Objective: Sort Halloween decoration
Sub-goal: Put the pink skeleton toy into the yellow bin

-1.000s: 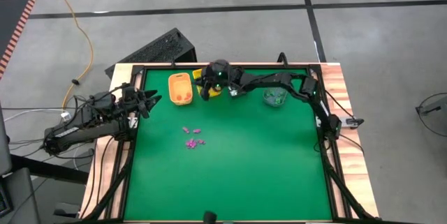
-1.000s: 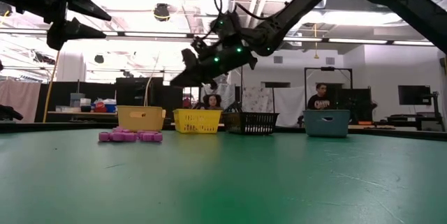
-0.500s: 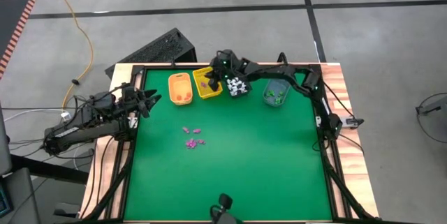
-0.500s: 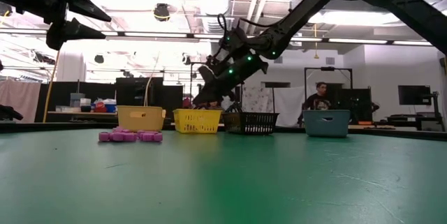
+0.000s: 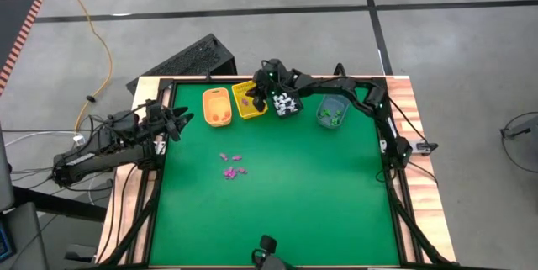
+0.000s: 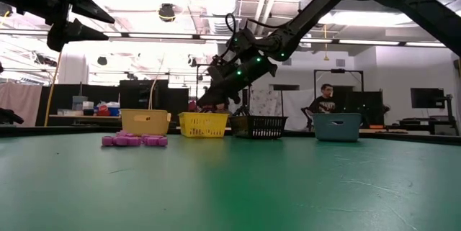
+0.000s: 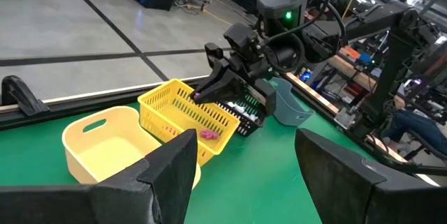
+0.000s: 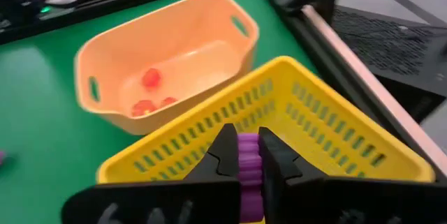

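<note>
right tool [image 8: 242, 155] pinched on a tiny purple plastic trinket [image 8: 248, 155], hanging right over the yellow slotted plastic basket [image 8: 335, 130]; release is straight down. remaining purple trinkets [image 5: 230, 166] mid-counter, nearer the left tool [image 5: 178, 119], parked with fingers apart.

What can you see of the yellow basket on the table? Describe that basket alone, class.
The yellow basket is a small rectangular bin of what looks like plastic, its walls slotted like lattice. It stands upright at the table's far edge, between the orange bin and the black basket. A purple trinket lies inside. The right gripper hovers above, shut on another purple piece.
</note>
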### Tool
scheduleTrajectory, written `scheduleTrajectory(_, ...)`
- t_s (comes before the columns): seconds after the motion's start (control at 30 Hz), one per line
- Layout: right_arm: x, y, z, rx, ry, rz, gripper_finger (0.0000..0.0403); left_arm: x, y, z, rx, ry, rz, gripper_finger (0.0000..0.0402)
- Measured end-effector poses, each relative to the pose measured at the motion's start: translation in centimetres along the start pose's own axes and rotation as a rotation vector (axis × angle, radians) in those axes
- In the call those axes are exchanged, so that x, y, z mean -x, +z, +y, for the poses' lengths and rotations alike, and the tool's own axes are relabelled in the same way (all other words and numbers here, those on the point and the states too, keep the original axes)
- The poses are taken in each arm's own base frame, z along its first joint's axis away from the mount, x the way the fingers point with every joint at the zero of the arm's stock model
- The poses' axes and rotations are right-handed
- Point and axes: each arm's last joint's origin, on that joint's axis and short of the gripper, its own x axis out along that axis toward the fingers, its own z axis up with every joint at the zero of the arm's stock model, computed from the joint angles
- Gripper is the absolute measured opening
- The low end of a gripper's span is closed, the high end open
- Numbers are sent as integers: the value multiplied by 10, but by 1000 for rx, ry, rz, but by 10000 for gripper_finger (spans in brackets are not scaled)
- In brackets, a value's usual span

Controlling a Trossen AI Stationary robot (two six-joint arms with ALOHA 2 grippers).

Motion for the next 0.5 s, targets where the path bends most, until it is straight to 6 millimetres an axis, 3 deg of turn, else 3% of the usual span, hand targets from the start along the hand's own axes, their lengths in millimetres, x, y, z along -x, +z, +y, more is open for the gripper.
scheduleTrajectory(0.5,-2,1,8,29,49,-8,140,0,0,0,0,-1,0,231)
